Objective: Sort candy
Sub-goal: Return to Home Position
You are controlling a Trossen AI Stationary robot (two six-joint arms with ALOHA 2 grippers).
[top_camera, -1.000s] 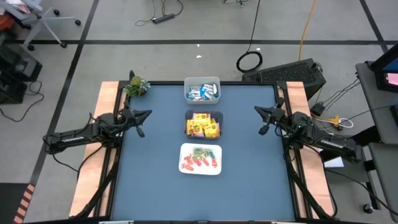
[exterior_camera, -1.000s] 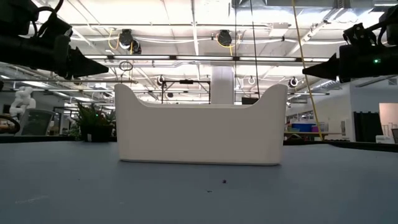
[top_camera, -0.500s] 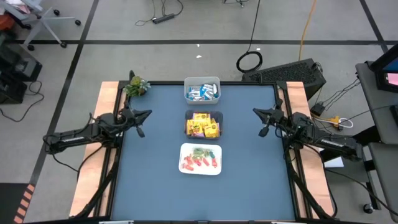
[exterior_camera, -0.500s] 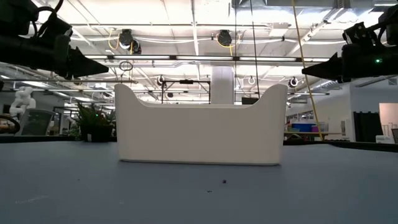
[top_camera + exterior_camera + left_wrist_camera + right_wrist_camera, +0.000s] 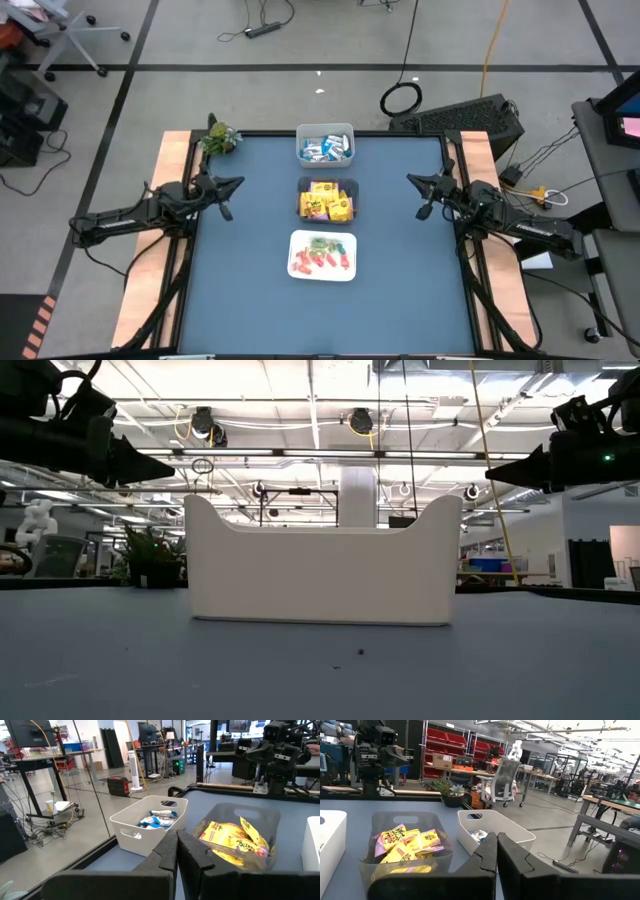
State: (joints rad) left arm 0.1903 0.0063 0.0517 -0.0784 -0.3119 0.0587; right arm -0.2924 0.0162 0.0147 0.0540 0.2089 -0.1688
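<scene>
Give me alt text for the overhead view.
A blue table carries three bins in a column: top bin with blue-and-white bars, middle bin with yellow packets, bottom bin with red and green pieces. The left gripper and right gripper wait at either side.

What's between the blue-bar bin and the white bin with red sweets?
The dark bin of yellow packets, in line between blue-bar bin and white bin. Clear in the high view.

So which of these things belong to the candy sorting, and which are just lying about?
Job: blue-and-white bars in the pale gray bin; yellow packets in the dark bin; red and green pieces in the white bin; left gripper and right gripper.
Lying about: plant at the table corner; cable loop on the floor.
</scene>
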